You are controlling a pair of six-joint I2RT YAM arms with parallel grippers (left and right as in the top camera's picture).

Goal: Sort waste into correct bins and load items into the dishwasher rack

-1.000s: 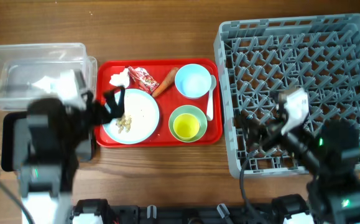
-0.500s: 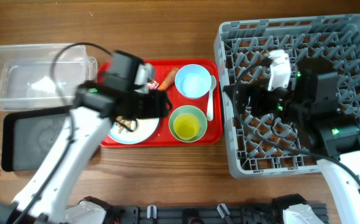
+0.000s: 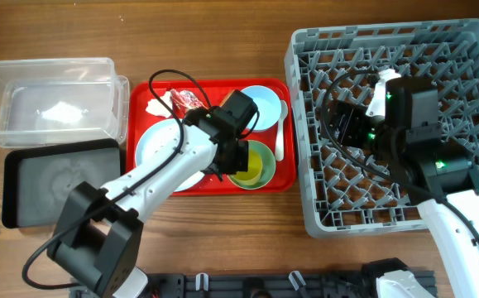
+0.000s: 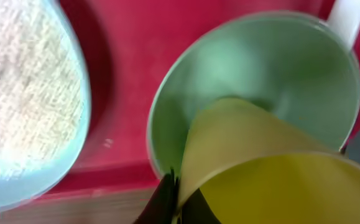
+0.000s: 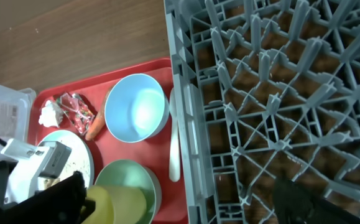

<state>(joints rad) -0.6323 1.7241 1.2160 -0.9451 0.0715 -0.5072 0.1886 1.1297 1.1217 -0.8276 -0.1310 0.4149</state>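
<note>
My left gripper (image 3: 237, 161) (image 4: 176, 194) is shut on the rim of the small yellow-green cup (image 3: 247, 170) (image 4: 279, 186), which leans inside the mint-green bowl (image 3: 263, 152) (image 4: 279, 68) on the red tray. Left of it lies the pale-blue plate (image 3: 152, 145) (image 4: 24, 93) with rice crumbs. The pale-blue bowl (image 3: 261, 103) (image 5: 136, 109) and white spoon (image 3: 280, 132) (image 5: 175, 149) lie behind. Red wrapper (image 3: 188, 101), tissue (image 3: 158, 106) and carrot (image 5: 96, 127) sit at the tray's back. My right gripper (image 3: 338, 124) (image 5: 180, 202) hangs open over the grey dishwasher rack (image 3: 388, 217), holding nothing.
The clear tub (image 3: 49, 91) stands at the back left with the black tray (image 3: 57, 184) in front of it. The red serving tray (image 3: 285, 179) lies between them and the rack. My left arm stretches across the plate.
My left arm swung from the tray's left side to the cup and shut on its rim. My right arm moved toward the back of the rack, still open.
</note>
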